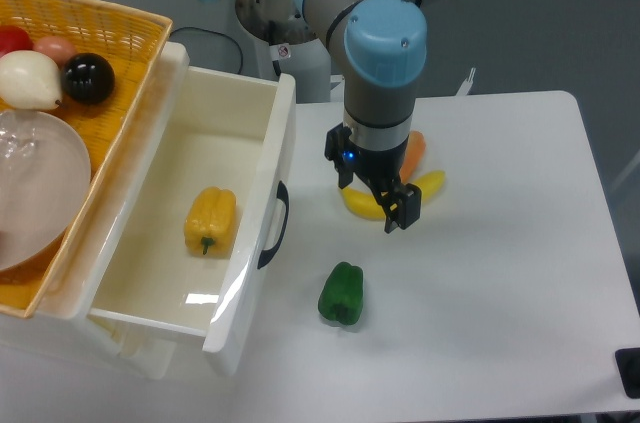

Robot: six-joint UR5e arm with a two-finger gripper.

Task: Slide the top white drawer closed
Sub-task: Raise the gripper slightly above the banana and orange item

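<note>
The top white drawer [255,273] stands pulled out to the right, its deep box open upward with a yellow bell pepper [210,220] lying inside. A curved black handle [275,225] sits on its front panel. My gripper [385,206] hangs to the right of the drawer front, a short gap away from the handle, pointing down over the table. Its black fingers are spread wide open with nothing between them.
A green bell pepper [342,294] lies on the white table [500,273] just right of the drawer front. A yellow fruit [425,188] and an orange carrot [414,150] lie under the gripper. A wicker basket [110,33] with produce and a glass bowl [35,183] sits on the cabinet.
</note>
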